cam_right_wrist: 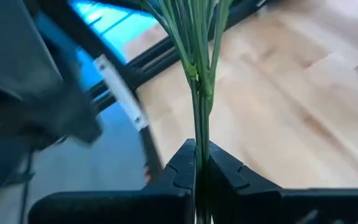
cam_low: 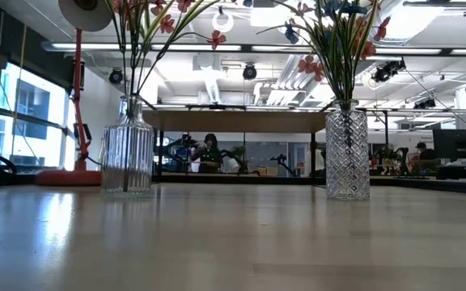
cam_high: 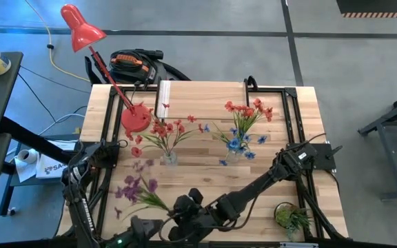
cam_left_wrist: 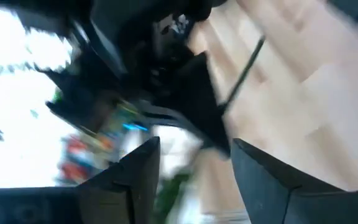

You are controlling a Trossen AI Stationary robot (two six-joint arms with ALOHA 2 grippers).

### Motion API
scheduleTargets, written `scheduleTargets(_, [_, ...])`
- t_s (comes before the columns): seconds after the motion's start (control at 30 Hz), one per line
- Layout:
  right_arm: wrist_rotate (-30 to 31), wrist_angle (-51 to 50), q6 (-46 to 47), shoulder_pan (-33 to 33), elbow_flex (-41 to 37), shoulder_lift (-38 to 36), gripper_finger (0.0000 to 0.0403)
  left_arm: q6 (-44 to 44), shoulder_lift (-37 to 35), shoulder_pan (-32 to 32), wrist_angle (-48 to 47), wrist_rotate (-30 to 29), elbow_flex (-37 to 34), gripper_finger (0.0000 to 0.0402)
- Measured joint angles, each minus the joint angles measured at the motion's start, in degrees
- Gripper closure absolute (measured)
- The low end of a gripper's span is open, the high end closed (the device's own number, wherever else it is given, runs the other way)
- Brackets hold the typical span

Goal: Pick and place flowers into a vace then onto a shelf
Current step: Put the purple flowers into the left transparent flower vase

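Observation:
A spray of purple flowers on thin green stems sits near the table's front left, and my right gripper is shut on those stems. My left gripper is open just on the near side of it, with nothing between its fingers. Two glass vases stand mid-table. The ribbed one holds red flowers. The diamond-cut one holds red and blue flowers. The shelf stands behind them at the far edge. My right gripper pinches the bunched green stems between its two fingers, below where they fan apart. The fingers come slanting from the table's right, and the stems run out ahead of the fingertips toward the blossoms. I cannot tell whether the blossoms touch the table.
A red desk lamp stands on the table's far left with its arm slanting out over the edge. A small green plant sits at the near right corner. Bare tabletop lies between the vases and the grippers.

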Motion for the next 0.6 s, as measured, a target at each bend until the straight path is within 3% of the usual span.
scheduleTargets(0.2, [12.04,-1.65,1.57,1.50,0.00,0.00,0.0393,-35.87,-1.48,0.13,-0.04,13.35,0.00,0.0171])
scheduleTargets(0.33, [13.67,-0.59,0.02,1.92,0.00,-0.02,0.0397,-57.09,-1.51,0.07,0.01,23.45,-0.02,0.0193])
scheduleTargets(0.43, [11.33,1.73,-4.41,1.86,0.00,-0.02,0.0396,-68.67,-1.51,-0.75,-0.05,21.58,-0.50,0.0216])
scheduleTargets(0.6, [9.90,3.28,-9.25,2.16,0.02,-0.02,0.0393,-86.50,-2.38,-2.34,-0.01,9.00,-0.75,0.0263])
